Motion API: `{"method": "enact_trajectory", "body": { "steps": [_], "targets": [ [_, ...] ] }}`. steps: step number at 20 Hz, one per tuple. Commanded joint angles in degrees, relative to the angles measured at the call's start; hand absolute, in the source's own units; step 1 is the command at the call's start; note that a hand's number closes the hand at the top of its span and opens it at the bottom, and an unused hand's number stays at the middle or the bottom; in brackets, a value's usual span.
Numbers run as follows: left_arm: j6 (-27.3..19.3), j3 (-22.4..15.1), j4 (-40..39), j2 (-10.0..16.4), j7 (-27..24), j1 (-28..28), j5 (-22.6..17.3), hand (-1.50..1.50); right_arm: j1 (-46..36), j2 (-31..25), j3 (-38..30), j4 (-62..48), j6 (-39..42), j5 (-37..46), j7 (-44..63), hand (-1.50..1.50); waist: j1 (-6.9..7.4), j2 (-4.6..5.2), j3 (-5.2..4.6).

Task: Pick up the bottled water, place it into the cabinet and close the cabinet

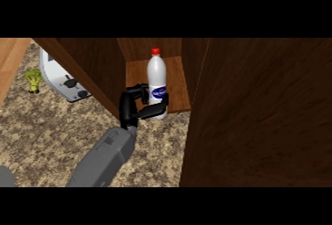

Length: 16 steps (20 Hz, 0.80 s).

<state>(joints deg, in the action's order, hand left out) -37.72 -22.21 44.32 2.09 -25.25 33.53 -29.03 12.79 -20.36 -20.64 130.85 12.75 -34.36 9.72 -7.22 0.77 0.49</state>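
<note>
Now bottled water upright, left hand wrapping its base

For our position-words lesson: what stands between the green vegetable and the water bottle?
In the head view, the white toaster, then the cabinet's wooden panel.

We see our left forearm, grey, coming in from below and to the left of the bottled water and slanting up toward it. Our left hand, black, stands at the left side of the bottled water, palm turned to it, wrist just below. Its fingers curl across the lower front of the bottled water, and another part reaches in from the left higher up, clasping it
</note>
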Motion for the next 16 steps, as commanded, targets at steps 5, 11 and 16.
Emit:
{"method": "enact_trajectory", "body": {
  "steps": [5,11,16],
  "targets": [
    [6.17,7.92,-14.21,-1.75,-0.42,18.01,-3.37,1.50,0.37,-0.95,-3.07,-0.18,1.11,-3.18,0.19,-1.50,-0.78,1.59,-0.66],
    [11.20,13.17,-20.49,-2.07,-6.13,20.14,-7.47,1.50,-0.31,-1.52,-5.06,-1.76,1.47,-5.33,0.16,-1.50,-0.70,2.11,-0.70],
    [12.89,15.25,-25.70,-2.08,-7.13,25.10,-7.85,1.50,-0.71,-2.14,-6.61,-3.42,2.80,-6.69,-0.54,-1.50,-0.84,2.12,-0.61]
  ]
}}
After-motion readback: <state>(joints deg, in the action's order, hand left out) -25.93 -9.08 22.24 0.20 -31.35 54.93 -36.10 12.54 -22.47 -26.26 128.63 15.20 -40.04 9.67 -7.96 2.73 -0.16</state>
